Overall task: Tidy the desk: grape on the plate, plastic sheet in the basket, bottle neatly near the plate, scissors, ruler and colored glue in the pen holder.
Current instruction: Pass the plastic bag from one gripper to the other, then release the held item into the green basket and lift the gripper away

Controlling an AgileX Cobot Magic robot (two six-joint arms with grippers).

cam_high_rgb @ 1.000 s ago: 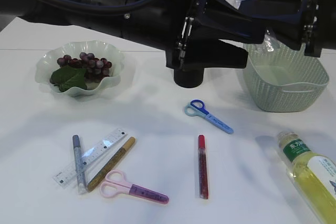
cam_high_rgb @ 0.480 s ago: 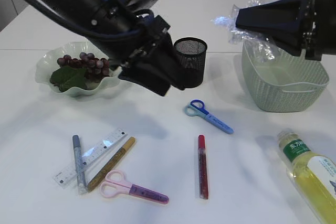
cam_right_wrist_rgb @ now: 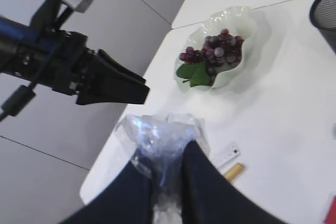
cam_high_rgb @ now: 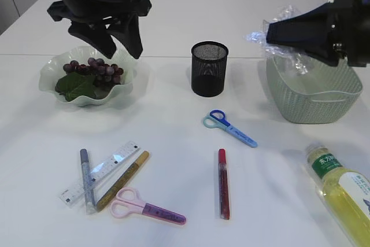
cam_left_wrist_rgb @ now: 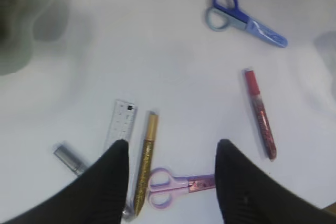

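Our right gripper (cam_right_wrist_rgb: 167,182) pinches the plastic sheet (cam_right_wrist_rgb: 160,142) above the basket (cam_high_rgb: 315,93) — our left gripper (cam_left_wrist_rgb: 170,169) hangs spread, empty.

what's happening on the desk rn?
Right pincer is shut on the plastic sheet, holding it above the basket. Left pincer is open and empty, up near the plate, which already holds the grape. Scissors, ruler, glue pens and bottle lie on the table; pen holder looks empty.
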